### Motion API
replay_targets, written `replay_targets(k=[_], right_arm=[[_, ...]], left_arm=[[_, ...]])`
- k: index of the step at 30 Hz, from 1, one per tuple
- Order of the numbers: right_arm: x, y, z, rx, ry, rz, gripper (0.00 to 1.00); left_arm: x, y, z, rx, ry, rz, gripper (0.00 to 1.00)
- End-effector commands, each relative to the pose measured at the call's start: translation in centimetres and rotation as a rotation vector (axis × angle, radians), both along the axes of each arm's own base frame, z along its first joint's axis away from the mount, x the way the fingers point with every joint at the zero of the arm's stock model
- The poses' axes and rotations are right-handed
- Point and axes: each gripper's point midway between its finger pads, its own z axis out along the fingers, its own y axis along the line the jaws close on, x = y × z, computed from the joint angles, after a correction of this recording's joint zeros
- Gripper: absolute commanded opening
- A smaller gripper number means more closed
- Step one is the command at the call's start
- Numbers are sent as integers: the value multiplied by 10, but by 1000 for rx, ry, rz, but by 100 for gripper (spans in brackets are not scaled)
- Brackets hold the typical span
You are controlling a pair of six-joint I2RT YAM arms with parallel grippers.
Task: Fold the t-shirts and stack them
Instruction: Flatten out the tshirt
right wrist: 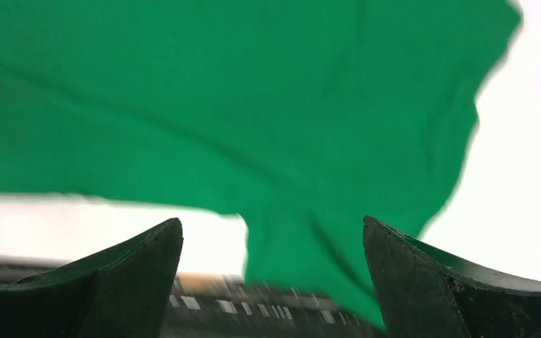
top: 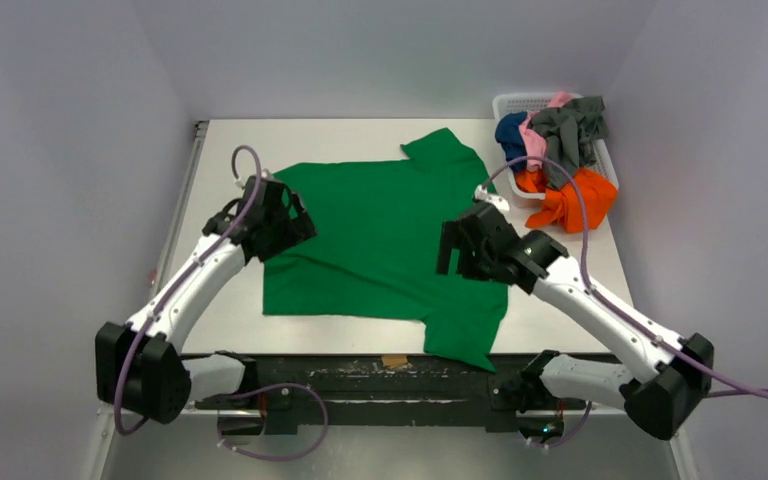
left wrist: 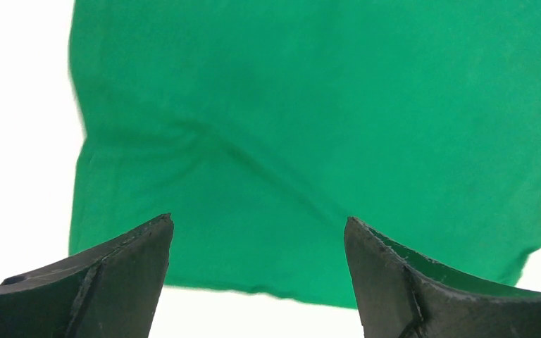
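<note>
Green shirt [top: 380, 240] spread flat in the middle of the table [top: 230, 320], hem to the left, sleeves to the right, near sleeve [top: 460, 340] reaching the table's near edge and seemingly drooping over it. Left claw [top: 295, 228] above the hem side, wide open, nothing between the fingers [left wrist: 134, 267]. Right claw [top: 457, 250] above the sleeve side, also wide open, holding nothing, near sleeve hanging below it in the wrist view. Other shirts, orange [top: 575, 200], grey [top: 570, 125], pink [top: 535, 140] and navy [top: 510, 130], bunched in and over the white basket [top: 520, 100] at the far right corner, not yet folded. Likely step: start of the first fold on the green one. To do it well: pick corners, not mid-cloth. Pinch only the top layer at the near hem corner with the left and at the near shoulder or sleeve seam with the right. Lift both ends level and carry the near edge over toward the far edge together so the crease runs straight. Tuck that drooping sleeve in first or expect a lopsided bundle. Smooth the diagonal wrinkle near the hem [left wrist: 204, 141] before closing. Risk: uneven lift dragging the whole shirt sideways.
</note>
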Motion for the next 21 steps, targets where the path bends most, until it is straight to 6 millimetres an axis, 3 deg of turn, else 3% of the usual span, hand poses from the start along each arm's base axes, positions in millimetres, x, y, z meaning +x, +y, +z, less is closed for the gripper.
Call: replay_targets(k=[1, 5, 9, 10, 16, 18, 21], right_arm=[[138, 26, 40, 184, -283, -33, 95], [217, 23, 14, 100, -269, -57, 93], [265, 22, -44, 69, -150, -80, 90], [266, 18, -63, 60, -107, -95, 90], [292, 17, -127, 118, 45, -131, 90], [299, 12, -144, 114, 71, -152, 90], [310, 4, -162, 144, 113, -184, 90]], left_arm=[[64, -11, 29, 32, -52, -62, 89], [115, -11, 15, -7, -18, -52, 89], [152, -10, -17, -29, 58, -56, 89], [160, -11, -22, -42, 69, -62, 89], [187, -23, -54, -108, 141, -77, 89], [195, -26, -63, -120, 162, -83, 98], [208, -29, -76, -137, 186, -78, 99]])
